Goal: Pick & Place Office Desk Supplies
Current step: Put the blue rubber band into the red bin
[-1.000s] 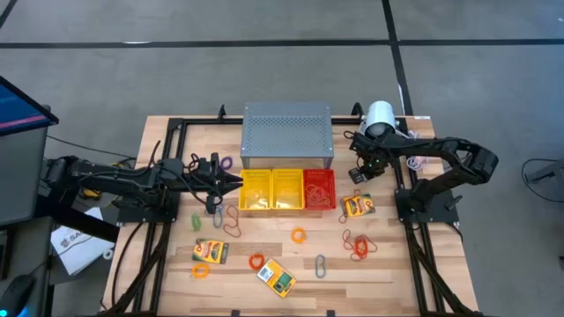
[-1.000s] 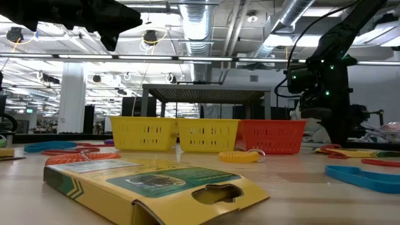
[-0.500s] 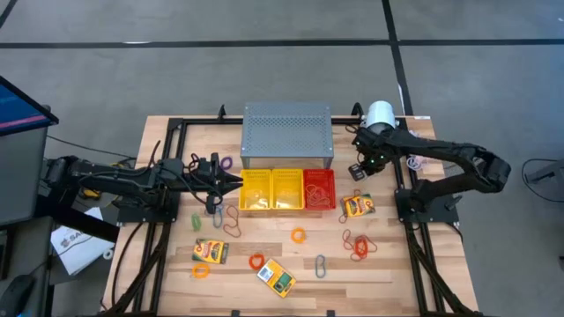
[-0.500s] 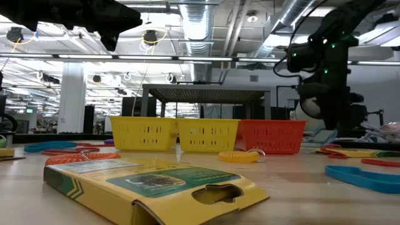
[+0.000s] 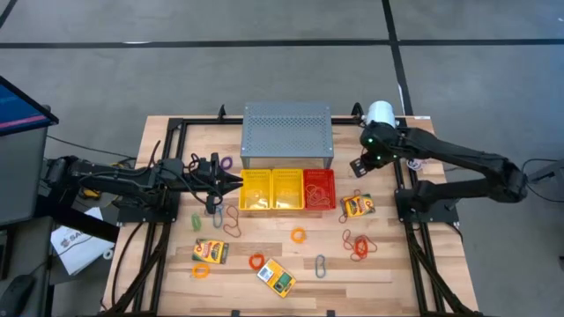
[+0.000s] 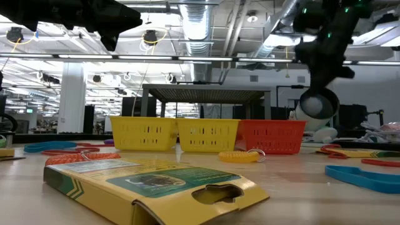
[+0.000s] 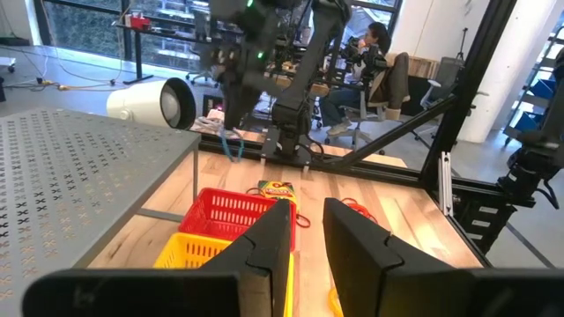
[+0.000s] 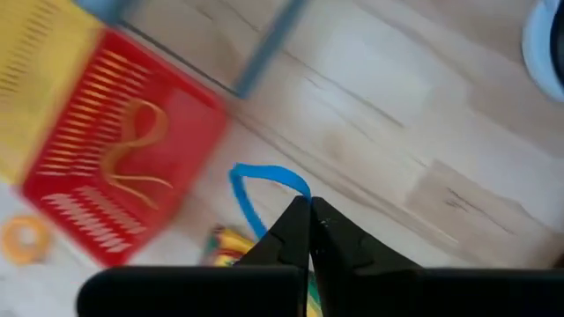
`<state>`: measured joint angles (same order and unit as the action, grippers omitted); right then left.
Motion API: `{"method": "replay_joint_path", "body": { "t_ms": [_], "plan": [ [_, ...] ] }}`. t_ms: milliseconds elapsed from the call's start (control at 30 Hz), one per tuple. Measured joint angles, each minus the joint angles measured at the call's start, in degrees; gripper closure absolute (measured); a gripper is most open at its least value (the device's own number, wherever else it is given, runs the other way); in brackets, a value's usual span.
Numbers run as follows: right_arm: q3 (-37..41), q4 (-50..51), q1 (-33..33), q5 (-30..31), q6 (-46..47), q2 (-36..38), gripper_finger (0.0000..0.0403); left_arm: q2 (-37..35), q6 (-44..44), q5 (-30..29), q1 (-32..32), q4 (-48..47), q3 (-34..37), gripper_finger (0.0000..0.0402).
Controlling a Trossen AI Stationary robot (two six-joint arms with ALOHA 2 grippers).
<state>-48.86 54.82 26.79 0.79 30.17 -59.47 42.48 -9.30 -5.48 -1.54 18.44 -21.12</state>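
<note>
While your right claw (image 5: 358,166) hangs pressed together on a blue loop over the table (image 5: 388,264), between the grey box (image 5: 287,134) and a card box (image 5: 357,206), the supplies lie scattered in front of the baskets (image 5: 286,188). Descend shut and you may shove a loop aside. The left claw (image 7: 304,231) hovers beside the yellow basket, slightly parted, holding nothing. Both wrist views show the blue loop at the right claw's fingertips.
</note>
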Motion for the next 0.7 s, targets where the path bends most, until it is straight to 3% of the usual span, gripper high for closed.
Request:
{"method": "replay_joint_path", "body": {
  "t_ms": [200, 433, 700],
  "plan": [
    [-4.3, -2.7, -4.8, -0.2, 1.4, 4.6, 0.0403, 0.0, 0.0, 0.0, 0.0, 0.2, 0.0, 0.0334],
    [-5.8, -13.8, -11.3, -0.2, 0.9, 8.1, 0.0403, 0.0, -0.5, 0.0, 0.0, 2.2, 0.0, 0.0334],
    [-5.8, -28.7, -19.7, 0.6, -4.0, 5.3, 0.0403, 0.0, -3.3, 0.0, 0.0, 4.9, 0.0, 0.0334]
  ]
}}
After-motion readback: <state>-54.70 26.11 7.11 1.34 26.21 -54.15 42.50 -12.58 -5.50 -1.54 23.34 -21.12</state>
